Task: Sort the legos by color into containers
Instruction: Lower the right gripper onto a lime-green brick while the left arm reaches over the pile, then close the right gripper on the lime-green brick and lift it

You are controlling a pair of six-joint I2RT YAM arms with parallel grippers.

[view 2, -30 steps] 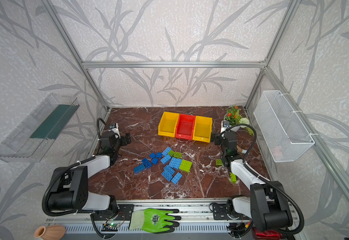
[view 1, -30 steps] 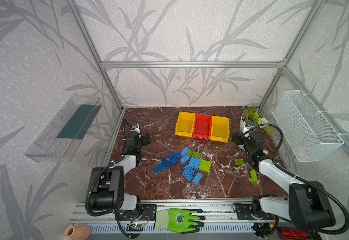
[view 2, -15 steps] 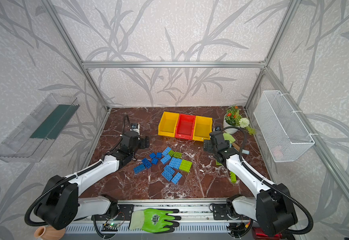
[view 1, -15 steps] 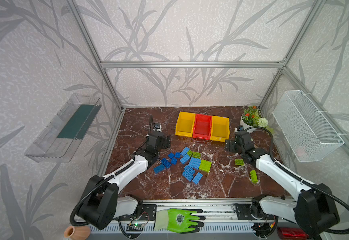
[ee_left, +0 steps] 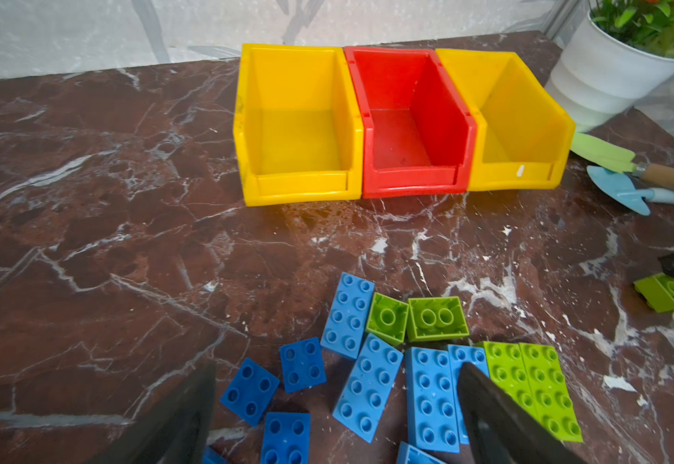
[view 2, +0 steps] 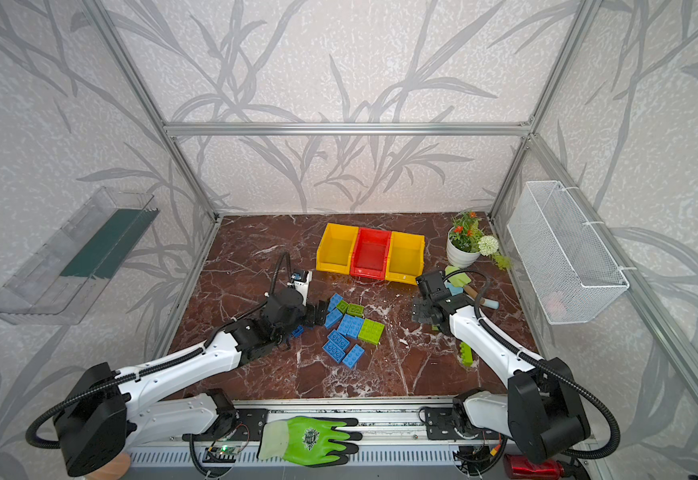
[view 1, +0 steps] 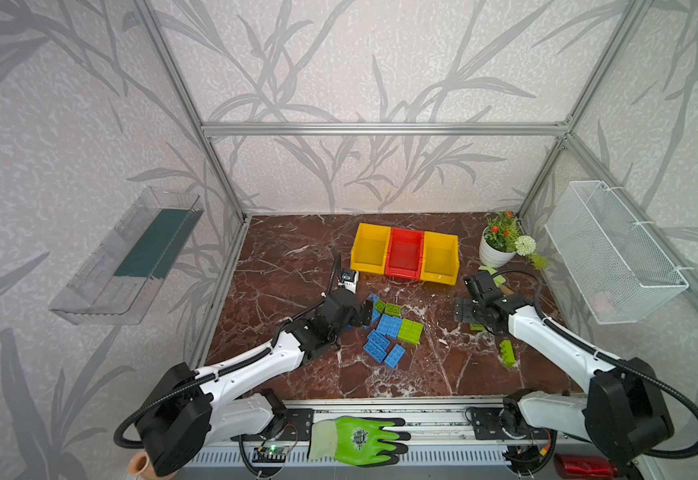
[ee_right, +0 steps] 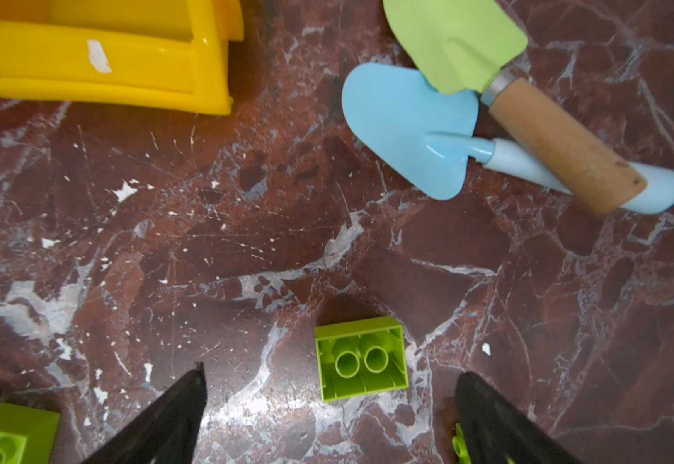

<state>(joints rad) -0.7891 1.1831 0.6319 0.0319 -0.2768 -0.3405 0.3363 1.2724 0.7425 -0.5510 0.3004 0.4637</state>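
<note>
The left gripper [ee_left: 335, 367] is spread wide with nothing in its grasp, low over the loose heap of studded plastic legos [ee_left: 367, 387]. Between its two black fingers [ee_left: 488, 405] lie light blue two-by-four bricks [ee_left: 431, 397] and small darker blue square bricks [ee_left: 251, 391], studs up. Whether a fingertip touches any of them I cannot tell. Just outside one finger a pair of lime green two-by-four bricks [ee_left: 532, 385] lies side by side. Just ahead of the jaws, two small lime green bricks [ee_left: 437, 319] lie hollow side up. Farther ahead stand the three joined open-top plastic containers [ee_left: 351, 120], a red bin [ee_left: 448, 100] between two yellow bins [ee_left: 247, 120].

The right gripper [ee_right: 329, 371] is likewise spread wide and holds nothing. A lone lime green brick [ee_right: 361, 359] lies hollow side up on the red-brown marble table [ee_right: 207, 241], between the fingertips and apart from both.

A white scrap of sticker [ee_right: 98, 56] on the front lip of the yellow bin ahead of these jaws shows no lettering I can read. The emblem on the lime green work glove [view 1: 360, 436] is too small to read.
</note>
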